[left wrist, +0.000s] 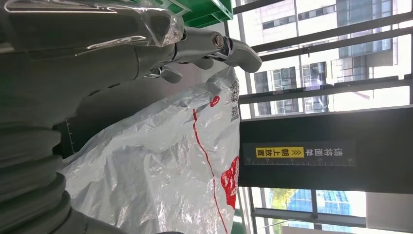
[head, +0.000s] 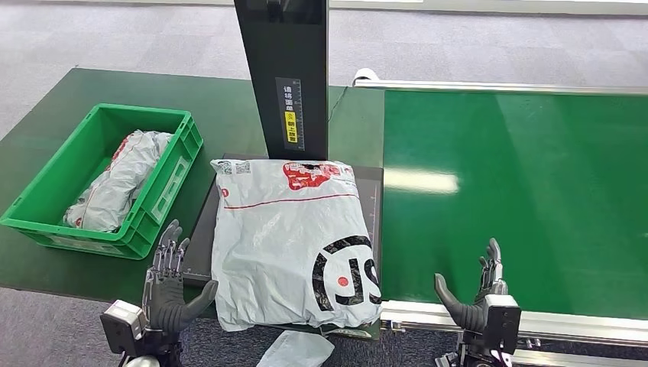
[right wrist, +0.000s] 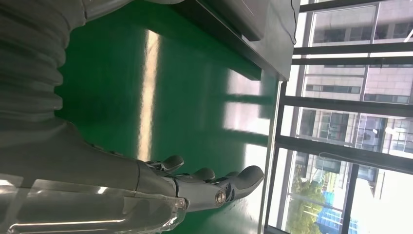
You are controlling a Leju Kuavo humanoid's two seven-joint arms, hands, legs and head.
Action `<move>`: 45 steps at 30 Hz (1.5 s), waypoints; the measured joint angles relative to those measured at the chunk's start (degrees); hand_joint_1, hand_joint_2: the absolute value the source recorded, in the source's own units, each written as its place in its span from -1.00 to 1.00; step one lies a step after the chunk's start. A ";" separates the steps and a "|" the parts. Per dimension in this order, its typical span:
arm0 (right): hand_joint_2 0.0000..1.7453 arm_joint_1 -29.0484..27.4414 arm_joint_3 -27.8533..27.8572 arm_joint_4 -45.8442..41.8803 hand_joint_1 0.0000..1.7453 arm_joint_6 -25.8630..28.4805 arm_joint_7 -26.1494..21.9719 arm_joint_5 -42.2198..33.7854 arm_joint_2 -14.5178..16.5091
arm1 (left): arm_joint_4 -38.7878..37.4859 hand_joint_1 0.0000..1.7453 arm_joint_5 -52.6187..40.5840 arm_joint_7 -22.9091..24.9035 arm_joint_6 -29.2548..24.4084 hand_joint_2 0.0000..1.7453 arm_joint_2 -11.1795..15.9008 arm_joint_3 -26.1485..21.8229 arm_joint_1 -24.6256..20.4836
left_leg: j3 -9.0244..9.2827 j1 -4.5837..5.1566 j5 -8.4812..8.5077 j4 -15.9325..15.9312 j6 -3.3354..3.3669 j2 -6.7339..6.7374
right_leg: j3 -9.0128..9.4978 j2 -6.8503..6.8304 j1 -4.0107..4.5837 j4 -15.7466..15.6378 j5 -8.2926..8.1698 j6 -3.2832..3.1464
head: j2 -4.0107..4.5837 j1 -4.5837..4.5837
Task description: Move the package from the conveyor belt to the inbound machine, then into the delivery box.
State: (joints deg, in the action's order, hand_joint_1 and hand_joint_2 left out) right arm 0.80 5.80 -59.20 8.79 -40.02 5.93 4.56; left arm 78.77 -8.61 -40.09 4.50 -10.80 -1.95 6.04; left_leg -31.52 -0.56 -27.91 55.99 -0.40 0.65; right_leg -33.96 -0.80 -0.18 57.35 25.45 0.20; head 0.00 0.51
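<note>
Left hand: we see our left hand [head: 166,287] lowest in the head view, fingers apart and pointing up, thumb stretched toward the parcel – it holds nothing and sits just beside the parcel's near left corner.
Right hand: our right hand [head: 477,294] rises at the near edge of the belt, fingers straight, thumb spread, released and empty; in the right wrist view the hand [right wrist: 195,187] hovers over bare green belt.
Scrap: a small piece of pale plastic [head: 296,350] lies below the parcel's near edge, by the floor.
Parcel: the grey plastic parcel [head: 290,241] with a red line, red print and a black round logo lies flat on the dark scanner plate [head: 200,237], between our two hands; its near edge hangs over the plate's front. In the left wrist view the crinkled parcel [left wrist: 160,170] lies close under the hand [left wrist: 146,44].
Belt: the green belt [head: 527,191] runs to the right of the plate, with a bright glare streak on it.
Crate: the green crate [head: 164,191] stands left of the plate on the dark green table [head: 229,115] – a grey bag [head: 115,180] already lies inside.
Post: the black post [head: 286,76] stands upright just behind the parcel, with a yellow label.
</note>
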 joint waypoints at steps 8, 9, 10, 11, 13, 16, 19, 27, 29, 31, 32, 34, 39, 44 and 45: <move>1.00 0.59 -0.08 0.70 -1.00 -0.02 0.00 -0.26 -0.23 | 0.00 -1.00 0.00 0.00 0.07 1.00 0.00 0.00 0.01 | 0.00 0.00 0.00 0.00 0.00 0.00 | 0.00 0.00 0.00 0.00 0.00 0.00 | 0.00 -0.01; 1.00 0.68 -0.08 0.77 -1.00 -0.02 0.00 -0.28 -0.24 | 0.00 -1.00 0.00 0.00 0.08 1.00 0.00 0.00 0.01 | 0.00 0.00 0.00 0.00 0.00 0.00 | 0.00 0.00 0.00 0.00 0.00 0.00 | 0.00 -0.01; 1.00 0.77 -0.08 0.83 -1.00 -0.02 0.00 -0.29 -0.25 | 0.00 -1.00 0.00 0.00 0.09 1.00 0.00 0.00 0.01 | 0.00 0.00 0.00 0.00 0.00 0.00 | 0.00 0.00 0.00 0.00 0.00 0.00 | 0.00 -0.01; 1.00 0.86 -0.08 0.88 -1.00 -0.02 0.00 -0.28 -0.25 | 0.00 -1.00 0.00 0.00 0.10 1.00 0.00 0.00 0.01 | 0.00 0.00 0.00 0.00 0.00 0.00 | 0.00 0.00 0.00 0.00 0.00 0.00 | 0.00 -0.01; 1.00 1.06 -0.08 0.97 -1.00 0.03 0.00 -0.27 -0.25 | 0.00 -1.00 -0.01 0.00 0.14 1.00 0.00 0.00 0.00 | 0.00 0.00 0.00 0.00 0.00 0.00 | 0.00 0.00 0.00 0.00 0.00 0.00 | 0.00 -0.01; 1.00 1.37 -0.07 1.11 -1.00 0.23 0.00 -0.19 -0.25 | 0.00 -1.00 -0.17 0.00 0.21 1.00 -0.02 0.00 0.00 | 0.00 0.00 0.00 0.00 0.00 0.00 | 0.00 0.00 0.00 0.00 0.00 0.00 | 0.00 0.00; 1.00 1.56 -0.05 1.19 -1.00 0.36 0.00 -0.14 -0.25 | 0.00 -1.00 -0.27 0.00 0.40 1.00 -0.03 0.00 -0.02 | 0.00 0.00 0.00 0.00 0.00 0.00 | 0.00 0.00 0.00 0.00 0.00 0.00 | 0.00 -0.01; 1.00 1.57 -0.05 1.20 -1.00 -0.13 0.00 0.02 -0.28 | 0.00 -1.00 -0.61 0.00 0.35 1.00 -0.07 0.00 -0.18 | 0.00 0.00 0.00 0.00 0.00 0.00 | -0.01 0.00 0.00 0.00 0.00 0.00 | 0.00 -0.01; 1.00 1.60 -0.05 1.25 -1.00 -0.29 0.00 0.03 -0.30 | 0.00 -1.00 -1.33 0.00 -0.10 1.00 -0.07 0.00 -0.17 | 0.00 0.00 0.00 0.00 0.00 0.00 | 0.00 0.00 0.00 0.00 0.00 0.00 | 0.00 -0.01; 1.00 1.69 -0.05 1.39 -1.00 -0.38 0.00 0.05 -0.29 | -0.09 -1.00 -3.86 0.00 -1.89 1.00 -0.07 0.09 -0.18 | 0.00 0.00 0.00 0.00 0.00 0.00 | -0.01 0.00 0.00 0.00 0.00 0.00 | 0.00 -0.01; 1.00 1.77 -0.05 1.49 -1.00 -0.39 0.00 0.05 -0.28 | -0.28 -1.00 -6.37 0.00 -3.67 1.00 -0.05 0.27 -0.19 | 0.00 0.00 0.00 0.00 0.00 0.00 | -0.01 0.00 0.00 0.00 0.00 0.00 | 0.00 -0.01; 1.00 1.95 -0.07 1.69 -1.00 -0.41 0.00 0.06 -0.27 | -1.13 -1.00 -13.81 0.04 -8.72 1.00 -0.03 1.08 -0.26 | 0.00 0.00 0.00 0.00 0.00 0.00 | -0.01 0.00 0.00 0.00 0.00 0.00 | 0.00 -0.01; 1.00 3.01 -0.12 2.37 -1.00 -0.50 0.00 0.22 -0.10 | -6.41 -1.00 -34.98 3.93 -18.84 1.00 -0.67 5.86 -1.18 | 0.00 0.02 0.00 0.01 0.01 0.00 | 0.00 0.00 -0.03 0.00 0.00 0.01 | 0.00 0.00; 1.00 4.74 -0.13 3.33 -1.00 -0.31 0.00 0.33 0.14 | -15.64 -1.00 -46.12 9.67 -23.23 1.00 -1.70 11.29 -4.02 | 0.01 0.03 0.00 0.02 0.01 -0.01 | 0.01 -0.01 -0.05 -0.01 -0.01 0.01 | 0.00 0.00; 1.00 4.97 -0.13 3.49 -1.00 -0.18 0.00 0.30 0.17 | -17.49 -1.00 -47.76 10.50 -24.56 1.00 -1.81 12.12 -4.70 | 0.01 0.03 0.00 0.02 0.01 -0.01 | 0.01 -0.01 -0.05 -0.01 -0.01 0.01 | 0.00 0.00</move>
State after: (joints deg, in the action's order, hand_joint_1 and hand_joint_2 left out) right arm 5.76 5.68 -55.71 8.61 -40.02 6.23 4.73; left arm 61.28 -56.37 -29.58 -20.06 -12.61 10.18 1.34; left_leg -31.51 -0.53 -27.91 56.01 -0.39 0.64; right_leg -33.95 -0.81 -0.23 57.34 25.44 0.21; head 0.00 0.51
